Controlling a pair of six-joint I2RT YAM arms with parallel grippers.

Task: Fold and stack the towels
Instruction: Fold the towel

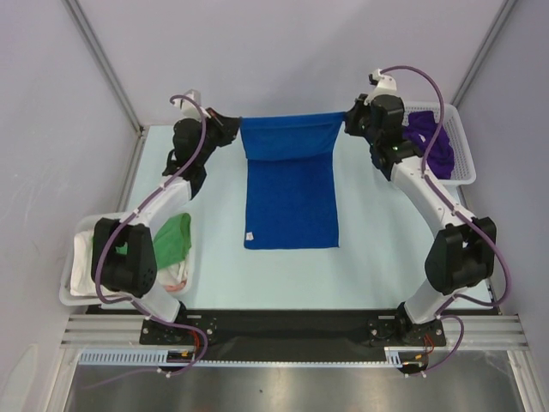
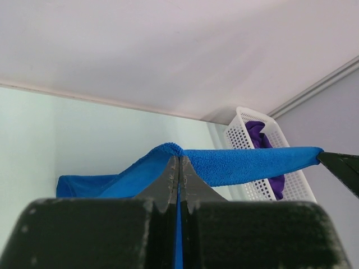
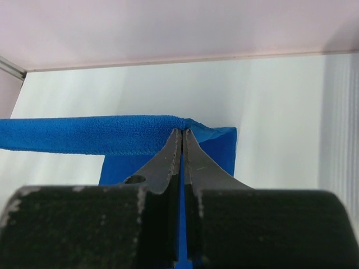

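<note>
Both arms are lifting the far edge of the blue towel [image 1: 290,184] off the pale worktop [image 1: 377,249], the left claw [image 1: 233,129] and right claw [image 1: 349,121] each pinched tight on one far corner. Holding that edge taut between them is likely setting up a fold toward the near hem, which is lying flat.

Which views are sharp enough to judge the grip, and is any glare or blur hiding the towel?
Top external: even light, no glare, blue towel crisp. Left wrist: fingers blurred up close, towel edge sharp. Right wrist: fingers soft, towel weave clear, faint shadow on the table.
</note>
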